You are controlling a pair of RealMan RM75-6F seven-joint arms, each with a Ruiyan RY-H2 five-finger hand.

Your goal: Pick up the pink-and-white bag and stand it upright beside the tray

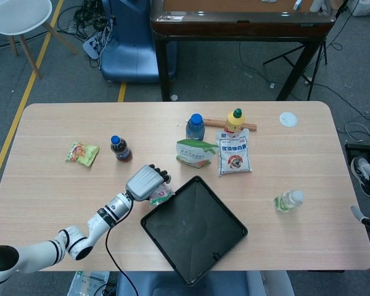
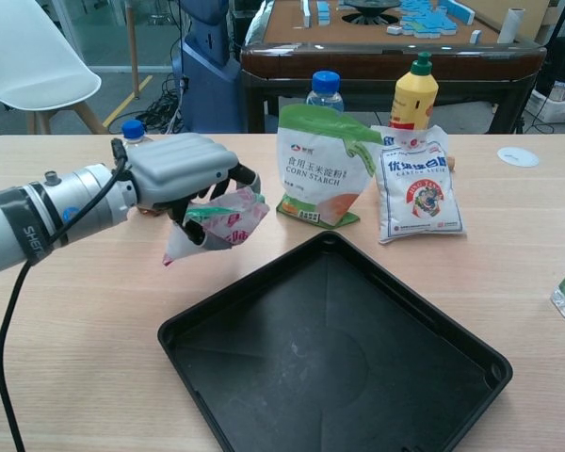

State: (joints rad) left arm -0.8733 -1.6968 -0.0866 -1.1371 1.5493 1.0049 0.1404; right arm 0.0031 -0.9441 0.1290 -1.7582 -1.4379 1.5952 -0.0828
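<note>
Left hand (image 2: 174,174): fingers (image 2: 228,175) curled down over the pink-and-white bag (image 2: 217,222), grasping it from above. The bag hangs tilted beneath the fingers, lifted clear of the desk (image 2: 66,311), its lower end pointing away from the tray (image 2: 339,358); in the head view the bag (image 1: 161,195) peeks out just past the fingertips, beside the tray's far-left edge. Beyond the fingers: green-and-white corn starch bag (image 2: 318,168), white pouch (image 2: 419,184), blue-capped water bottle (image 2: 326,88), yellow bottle (image 2: 414,94). Behind the hand: dark soda bottle (image 2: 132,132). Far side from the fingers: small clear bottle (image 1: 288,201). Snack packet (image 1: 82,153) well apart. Right hand's fingers just show at the head view's right edge.
</note>
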